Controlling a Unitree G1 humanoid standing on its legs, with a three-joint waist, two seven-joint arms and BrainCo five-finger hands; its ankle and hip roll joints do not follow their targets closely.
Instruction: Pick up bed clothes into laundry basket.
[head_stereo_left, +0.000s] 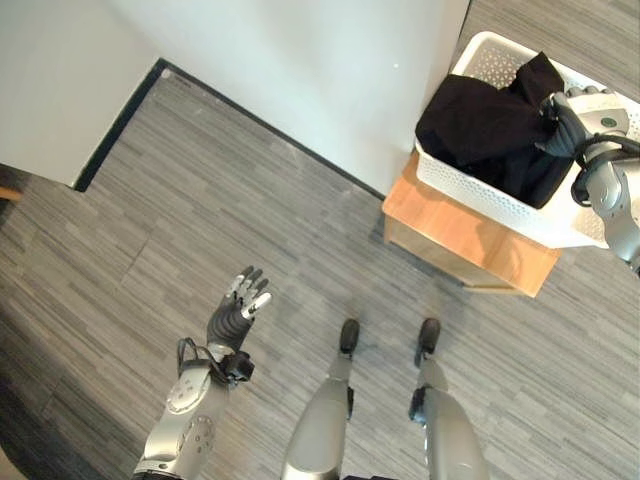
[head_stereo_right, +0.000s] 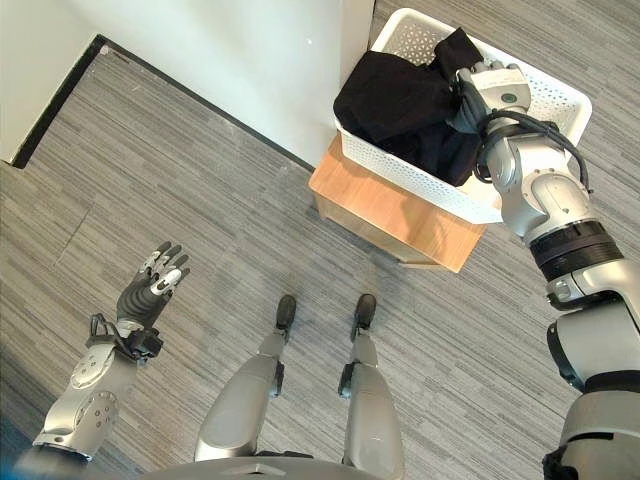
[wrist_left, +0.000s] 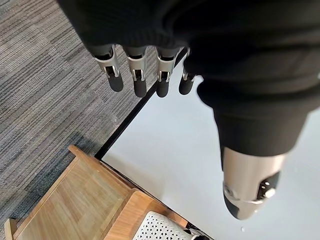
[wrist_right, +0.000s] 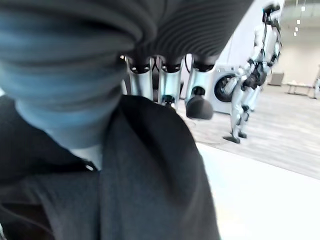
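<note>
The right wrist view shows a second humanoid robot (wrist_right: 250, 70) standing before a washing machine (wrist_right: 224, 87), seen past the right hand (head_stereo_right: 478, 88), whose fingers (wrist_right: 170, 82) curl down onto the black garment (head_stereo_right: 400, 100); whether they actually pinch it cannot be told. The soft, crumpled cloth is heaped in a white perforated plastic laundry basket (head_stereo_right: 420, 185) on a low wooden stand (head_stereo_right: 385, 215). Far away over grey plank flooring (head_stereo_left: 150, 230), the left hand (head_stereo_left: 238, 308) hangs relaxed and empty, fingers straight.

Bright, even daylight indoors; soft short shadows on the floor (head_stereo_left: 200, 230); slight bending at edges; close black cloth (wrist_right: 150, 190) blurred.
</note>
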